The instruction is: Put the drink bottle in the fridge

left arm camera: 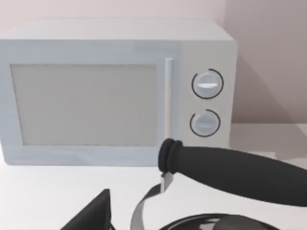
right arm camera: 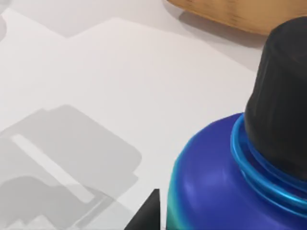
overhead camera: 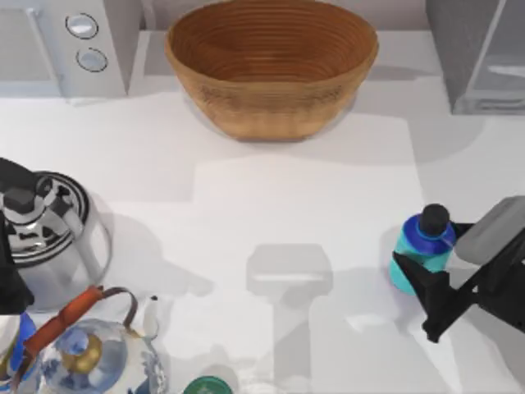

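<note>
The drink bottle (overhead camera: 420, 243), turquoise with a dark blue shoulder and black cap, stands upright at the right side of the table. My right gripper (overhead camera: 428, 248) reaches in from the right edge and is shut on it, one black finger across the lower body and the other behind it. In the right wrist view the bottle (right arm camera: 225, 191) looms close, with one fingertip (right arm camera: 149, 213) against its side. The fridge (overhead camera: 484, 57) is the grey cabinet at the far right corner. My left gripper (overhead camera: 10, 283) is parked at the left edge beside a kettle.
A large woven basket (overhead camera: 271, 66) sits at the back centre, between the bottle and the back wall. A microwave with two dials (overhead camera: 74, 41) occupies the back left. A steel kettle (overhead camera: 49, 238), a blue-and-white teapot (overhead camera: 98, 353) and a green-topped round thing (overhead camera: 205, 386) crowd the front left.
</note>
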Robot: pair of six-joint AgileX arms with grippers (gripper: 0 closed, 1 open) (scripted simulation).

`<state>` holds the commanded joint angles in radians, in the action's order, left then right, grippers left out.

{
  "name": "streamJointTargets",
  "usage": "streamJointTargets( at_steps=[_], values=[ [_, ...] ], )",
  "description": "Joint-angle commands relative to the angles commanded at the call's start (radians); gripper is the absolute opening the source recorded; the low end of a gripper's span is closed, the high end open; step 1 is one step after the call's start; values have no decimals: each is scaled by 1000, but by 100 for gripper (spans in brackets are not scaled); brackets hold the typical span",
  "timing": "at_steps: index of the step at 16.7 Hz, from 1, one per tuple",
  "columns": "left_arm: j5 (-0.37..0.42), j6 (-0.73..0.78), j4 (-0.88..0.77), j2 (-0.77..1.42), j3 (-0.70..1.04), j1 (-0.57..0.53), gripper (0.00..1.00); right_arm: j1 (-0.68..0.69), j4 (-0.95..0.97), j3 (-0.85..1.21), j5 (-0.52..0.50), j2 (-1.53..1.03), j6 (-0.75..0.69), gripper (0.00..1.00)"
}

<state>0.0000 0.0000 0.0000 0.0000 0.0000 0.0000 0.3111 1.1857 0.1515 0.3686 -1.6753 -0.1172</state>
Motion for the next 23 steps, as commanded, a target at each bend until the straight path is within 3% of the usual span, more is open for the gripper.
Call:
streamJointTargets(
  at_steps=[6, 10, 16, 23],
  values=[
    [0, 0, 0, 0, 0, 0, 100, -259, -302, -31, 249, 305, -91, 1],
    [0, 0, 0, 0, 0, 0, 100, -283, -327, -34, 273, 330, -102, 1],
    [0, 0, 0, 0, 0, 0, 100, -279, -402, -48, 222, 414, -82, 1],
    [0, 0, 0, 0, 0, 0, 100, -292, -696, -86, -1, 914, -7, 1]
  ],
)
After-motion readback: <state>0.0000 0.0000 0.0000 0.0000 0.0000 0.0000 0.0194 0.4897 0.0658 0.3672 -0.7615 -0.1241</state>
